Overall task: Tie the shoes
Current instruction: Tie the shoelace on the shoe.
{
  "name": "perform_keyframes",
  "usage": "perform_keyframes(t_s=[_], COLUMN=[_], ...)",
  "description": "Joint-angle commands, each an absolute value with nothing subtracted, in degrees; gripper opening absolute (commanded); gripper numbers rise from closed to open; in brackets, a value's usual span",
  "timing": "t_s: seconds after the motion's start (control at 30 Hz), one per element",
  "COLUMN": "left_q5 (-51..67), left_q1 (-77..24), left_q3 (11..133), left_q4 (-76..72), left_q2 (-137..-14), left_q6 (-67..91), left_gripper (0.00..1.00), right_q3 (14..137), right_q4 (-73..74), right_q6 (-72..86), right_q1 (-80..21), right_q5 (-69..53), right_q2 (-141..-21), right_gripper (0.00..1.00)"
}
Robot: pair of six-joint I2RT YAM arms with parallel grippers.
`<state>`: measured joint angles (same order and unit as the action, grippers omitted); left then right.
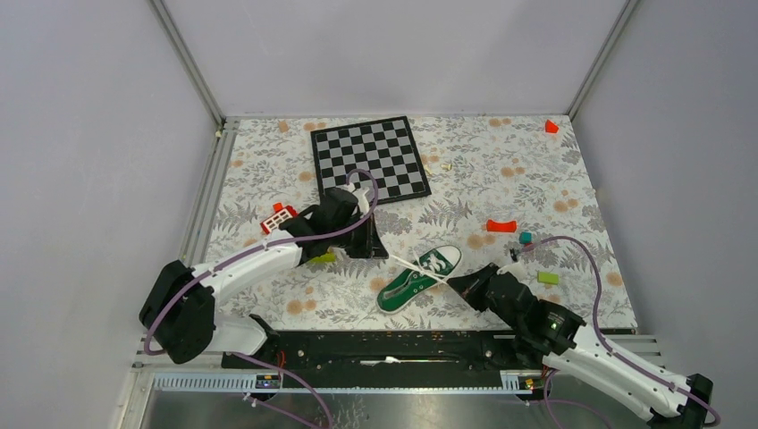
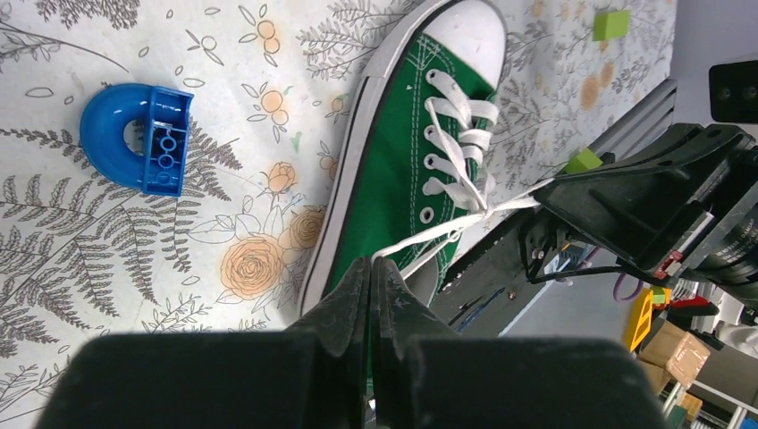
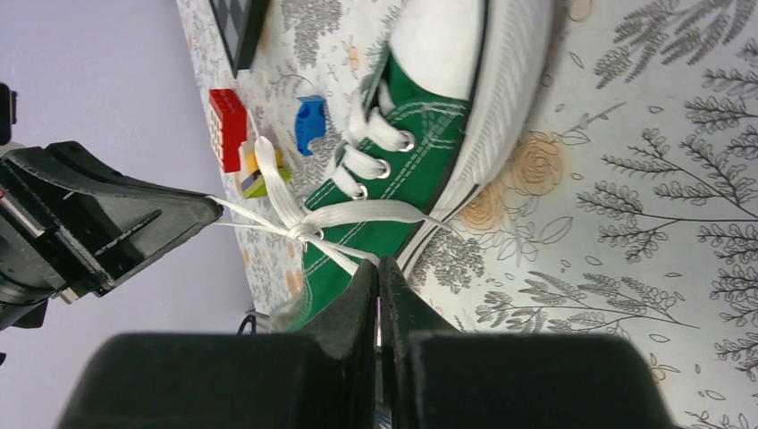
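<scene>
Green sneaker (image 2: 375, 197), white laces (image 2: 431, 237) stretched taut
Clamped narrow on one lace end each: left tool (image 2: 371, 268) and right tool (image 3: 377, 268).

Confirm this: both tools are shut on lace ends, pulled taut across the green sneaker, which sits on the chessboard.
One thing is wrong: the green sneaker is not on the chessboard; it lies on the floral table cover, nearer the arms, as the top external view shows. The left tool and right tool are indeed shut on taut lace ends.
</scene>
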<state>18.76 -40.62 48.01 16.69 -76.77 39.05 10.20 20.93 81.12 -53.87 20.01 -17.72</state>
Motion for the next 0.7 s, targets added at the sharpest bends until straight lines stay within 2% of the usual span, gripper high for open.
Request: perform_keyframes(t_s=[0.0,0.47,0.67], left_q5=[9.31,9.32,9.82], left_q1=[-37.09,-35.15,-34.55], left_q3=[50.06,43.47,42.78], left_q4=[22.79,17.74,17.0], left_q2=[-73.52,-76.6,-76.99], left_q6=[35.07,37.13,37.31], left_gripper=[0.0,0.0,0.0], right_q3=[13.68,5.99,5.4], right_q4=[34.75,37.35,35.87], right_q6=[76.36,81.61,81.24], right_q1=[-53.26,-53.26,-53.26], right_q5=[29.88,28.35,28.04], right_q2=[-17.88,-13.43,-15.3], right_gripper=[0.0,0.0,0.0])
